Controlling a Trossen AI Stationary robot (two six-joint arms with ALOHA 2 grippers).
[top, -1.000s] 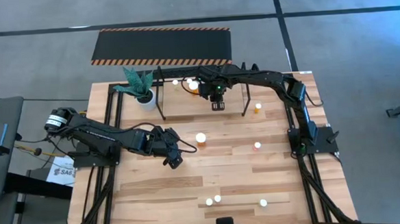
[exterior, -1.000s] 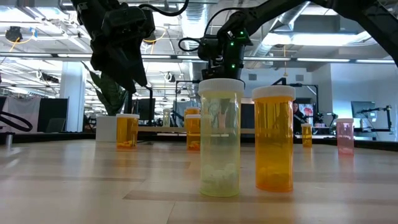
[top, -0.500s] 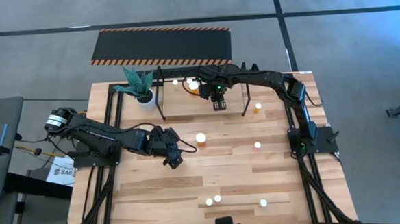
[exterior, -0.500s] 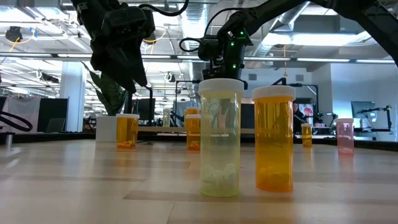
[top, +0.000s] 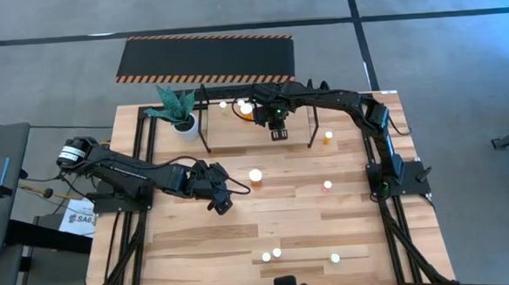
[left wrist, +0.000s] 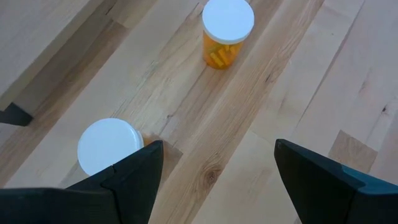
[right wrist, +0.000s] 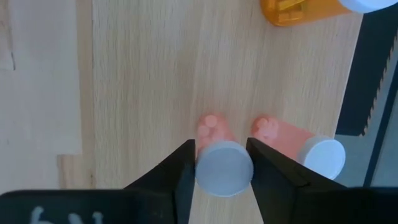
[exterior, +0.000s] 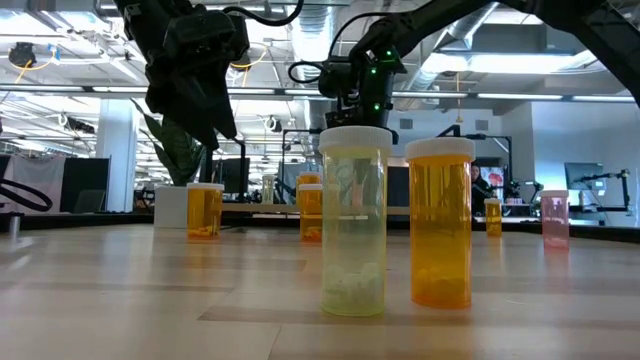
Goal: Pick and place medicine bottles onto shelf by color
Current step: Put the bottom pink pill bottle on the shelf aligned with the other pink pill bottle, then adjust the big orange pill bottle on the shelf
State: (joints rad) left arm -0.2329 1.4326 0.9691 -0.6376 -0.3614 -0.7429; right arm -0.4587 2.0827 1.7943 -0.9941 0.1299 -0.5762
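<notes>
My right gripper (right wrist: pixel 222 163) points down over the wooden shelf (top: pixel 237 136) at the table's far side, closed around a pink medicine bottle (right wrist: pixel 214 134) that stands on the board. A second pink bottle (right wrist: pixel 314 152) stands right beside it, and an orange one (right wrist: pixel 298 11) farther along. My left gripper (top: pixel 224 202) hangs open over the table's middle left, with a white-capped bottle (left wrist: pixel 107 146) beside one finger and an orange bottle (left wrist: pixel 227 31) beyond it. My right gripper has the pink bottle's white cap (right wrist: pixel 224 171) between its two fingers, one on each side of the rim. The fingers come from above, pointing down. The bottle stands upright with its base on the shelf board; whether a gap has opened at the pads does not show.
Loose bottles stand on the table: a large orange one (top: pixel 255 175), a pink one (top: pixel 327 186), a small orange one (top: pixel 327 137) and three near the front edge (top: pixel 277 253). A potted plant (top: pixel 180 111) stands left of the shelf, whose black hoop uprights (top: pixel 311 126) frame its ends.
</notes>
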